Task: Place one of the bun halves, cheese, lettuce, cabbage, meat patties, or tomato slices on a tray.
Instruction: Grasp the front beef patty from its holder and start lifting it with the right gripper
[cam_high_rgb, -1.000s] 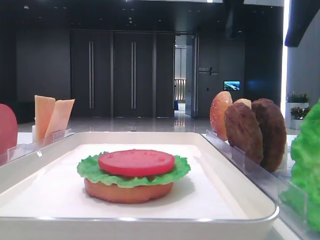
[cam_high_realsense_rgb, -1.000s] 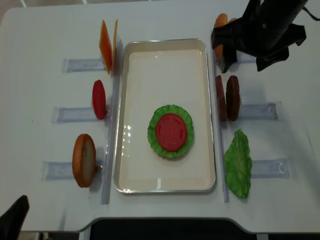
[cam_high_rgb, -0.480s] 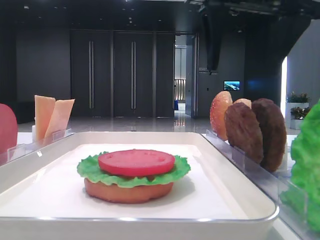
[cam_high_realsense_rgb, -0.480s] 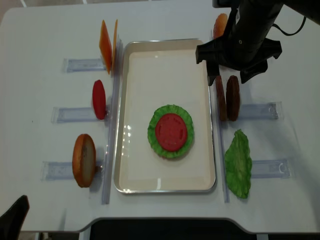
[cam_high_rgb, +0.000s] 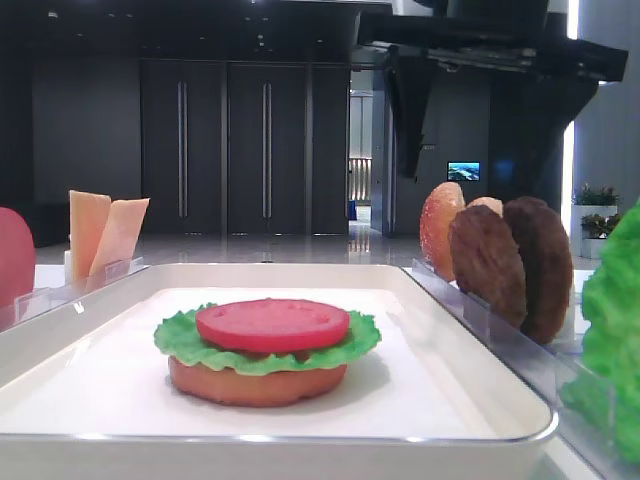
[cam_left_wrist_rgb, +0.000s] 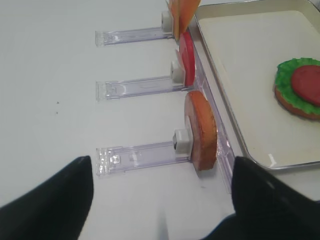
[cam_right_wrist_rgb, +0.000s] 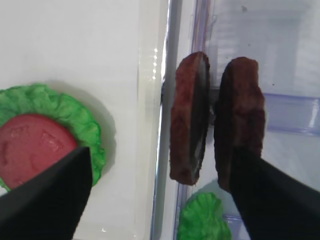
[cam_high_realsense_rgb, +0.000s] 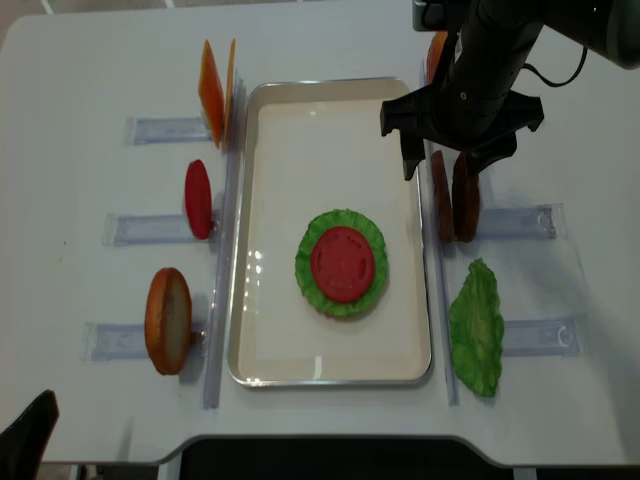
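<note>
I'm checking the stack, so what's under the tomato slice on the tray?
Under the tomato slice on the tray lies a ruffled lettuce leaf, and below that a bun half, seen from the low front view. Whether anything else lies between them is covered.

A white tabletop (cam_high_realsense_rgb: 90, 70) is seen, on which the tray (cam_high_realsense_rgb: 330, 91) is set in the middle, with clear plastic racks (cam_high_realsense_rgb: 150, 229) laid along both sides

The tray (cam_high_realsense_rgb: 245, 240) is showing a glossy white rim, the patties (cam_right_wrist_rgb: 215, 120) are looking rough and grainy, the racks (cam_left_wrist_rgb: 140, 152) clear plastic, the desk (cam_high_realsense_rgb: 90, 100) matt.
</note>
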